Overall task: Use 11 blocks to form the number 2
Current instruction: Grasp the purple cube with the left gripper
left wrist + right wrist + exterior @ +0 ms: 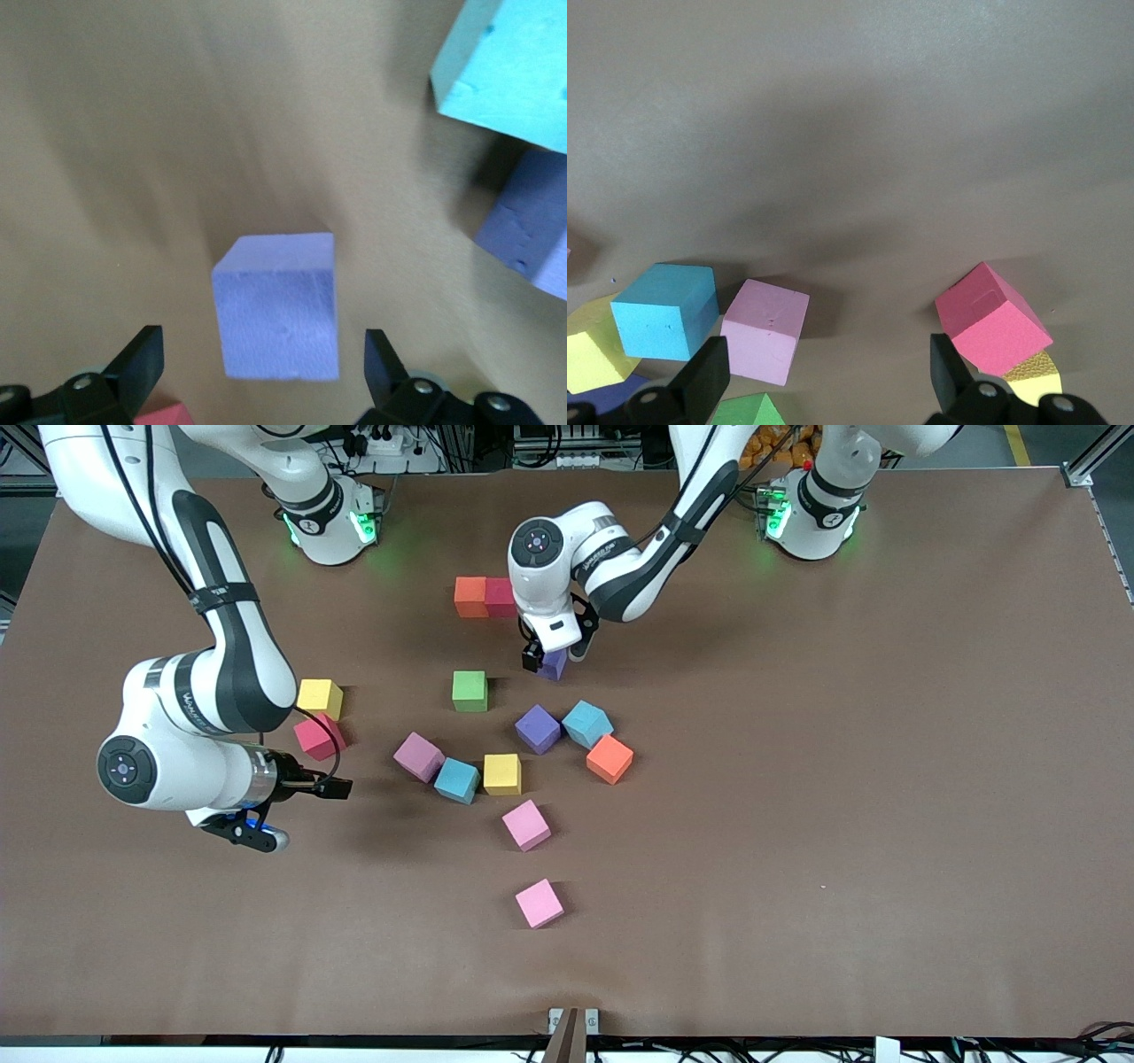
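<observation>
My left gripper is open above a purple block that sits on the table nearer the front camera than a touching orange block and red block. In the left wrist view the purple block lies between the fingers with a gap on each side. Loose blocks: green, purple, light blue, orange, mauve-pink, light blue, yellow. My right gripper is open and empty beside a red block and a yellow block.
Two brighter pink cubes lie nearer the front camera than the cluster. The right wrist view shows the mauve-pink block, a light blue block and the red block. Brown table.
</observation>
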`<state>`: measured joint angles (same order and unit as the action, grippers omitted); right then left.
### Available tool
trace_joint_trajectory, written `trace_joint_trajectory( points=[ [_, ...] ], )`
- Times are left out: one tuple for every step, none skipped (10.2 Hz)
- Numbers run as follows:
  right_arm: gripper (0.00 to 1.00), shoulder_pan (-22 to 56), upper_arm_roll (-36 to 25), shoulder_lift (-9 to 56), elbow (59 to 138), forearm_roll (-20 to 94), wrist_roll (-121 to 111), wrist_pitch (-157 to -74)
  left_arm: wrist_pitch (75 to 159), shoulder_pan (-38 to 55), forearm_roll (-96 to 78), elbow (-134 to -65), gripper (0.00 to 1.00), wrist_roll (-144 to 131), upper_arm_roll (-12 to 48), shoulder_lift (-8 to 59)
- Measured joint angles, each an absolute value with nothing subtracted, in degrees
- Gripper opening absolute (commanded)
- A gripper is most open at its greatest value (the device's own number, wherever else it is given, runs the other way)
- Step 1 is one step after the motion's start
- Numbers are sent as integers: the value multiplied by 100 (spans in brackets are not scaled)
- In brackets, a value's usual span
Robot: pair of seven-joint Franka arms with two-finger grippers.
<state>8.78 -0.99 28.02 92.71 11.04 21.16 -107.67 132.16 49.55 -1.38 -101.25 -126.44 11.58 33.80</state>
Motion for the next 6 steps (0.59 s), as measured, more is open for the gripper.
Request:
trace_joint_trajectory(
  points=[
    [100,883,-98,2802,9271,1104,2118,-10767,13322,4956,-138,-10164,100,-12641,1158,3447],
    [100,887,-98,2802,9271,1104,2120,-10767,13425,4956,-138,-10188,100,-12641,1158,3507],
    [100,891,-97,2802,9271,1104,2122,-10767,13508,4957,-138,-10203,82,-12641,1158,3556],
    [100,892,-97,2802,9271,1103,2124,-10767,13549,4956,-138,-10208,49,-12656,1158,3601],
    [100,893,-97,2802,9271,1104,2124,-10767,13574,4956,-138,-10209,22,-12706,1158,3637],
    [100,893,-97,2802,9271,1104,2125,-10767,13584,4956,-138,-10212,14,-12778,1158,3656]
  ],
)
